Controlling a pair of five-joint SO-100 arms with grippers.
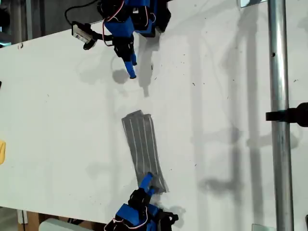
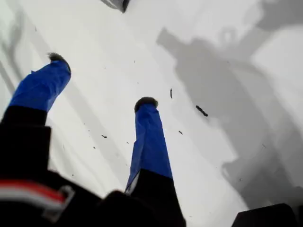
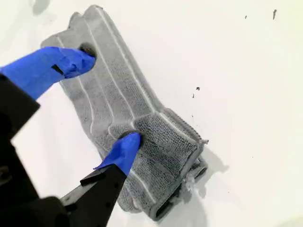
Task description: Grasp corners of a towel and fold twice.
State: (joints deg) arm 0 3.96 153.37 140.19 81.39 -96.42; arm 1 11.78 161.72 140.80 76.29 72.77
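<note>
White table point(image 1: 226, 159) is mostly bare, wide open on both exterior-view sides of the towel point(image 1: 142, 147), which lies mid-table folded into a narrow strip running from centre toward the bottom edge. My second gripper point(image 3: 111, 97) is spread open over the strip's near end, fingertips above the cloth, layered hems bunched just beyond. My first gripper point(image 2: 102, 80) hangs open over bare table near the exterior view's top edge, well apart from the towel.
</note>
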